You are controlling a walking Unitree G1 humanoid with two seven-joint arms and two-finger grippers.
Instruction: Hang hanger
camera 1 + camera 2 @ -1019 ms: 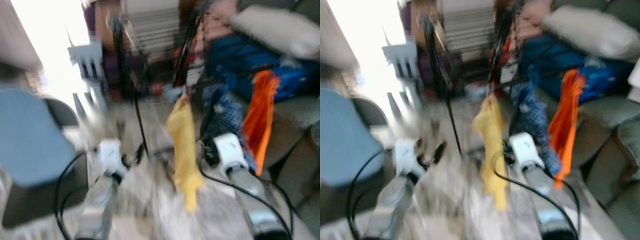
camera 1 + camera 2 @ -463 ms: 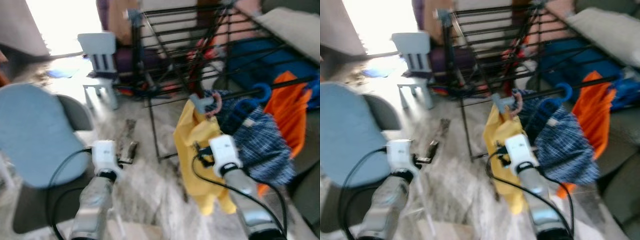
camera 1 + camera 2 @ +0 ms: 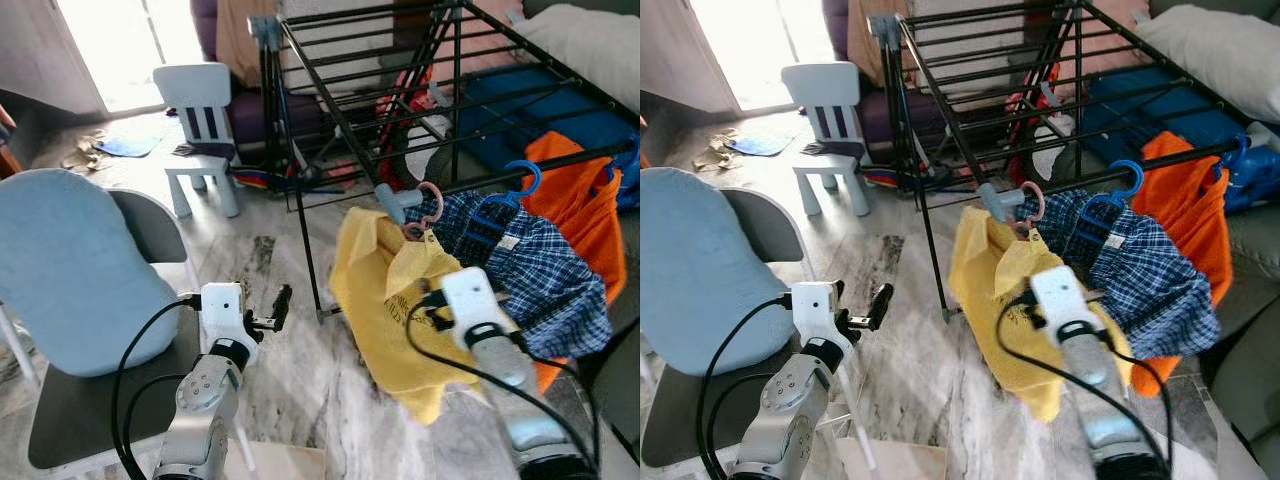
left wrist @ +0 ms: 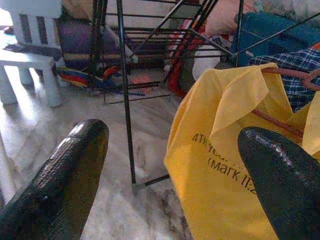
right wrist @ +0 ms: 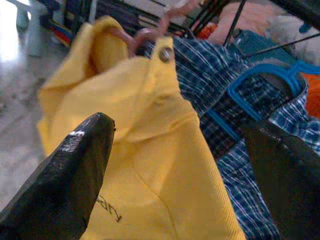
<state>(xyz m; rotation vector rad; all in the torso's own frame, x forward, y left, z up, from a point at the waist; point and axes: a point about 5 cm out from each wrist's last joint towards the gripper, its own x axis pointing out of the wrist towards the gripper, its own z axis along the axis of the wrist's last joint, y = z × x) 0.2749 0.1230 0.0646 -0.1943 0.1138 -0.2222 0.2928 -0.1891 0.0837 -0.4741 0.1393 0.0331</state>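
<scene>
A yellow shirt [image 3: 392, 300] hangs on a pink hanger [image 3: 430, 206], whose hook is over the front rail of the black drying rack [image 3: 400, 90]. Beside it hang a plaid shirt [image 3: 545, 275] on a blue hanger [image 3: 512, 190] and an orange garment [image 3: 578, 190]. My right gripper [image 5: 177, 127] is open just in front of the yellow shirt, with nothing between its fingers. My left gripper [image 4: 175, 135] is open too, low over the floor and left of the rack's leg [image 3: 308, 250].
A chair with a blue cushion [image 3: 70, 270] stands close on my left. A small white child's chair [image 3: 200, 110] is farther back. A sofa with a white pillow [image 3: 585, 40] and blue bedding lies behind the rack at right. The floor [image 3: 300, 380] is marble.
The blurred view has steadied and shifted, so the camera moved. The yellow shirt stays on the rail. My right arm sits slightly farther right against the shirt.
</scene>
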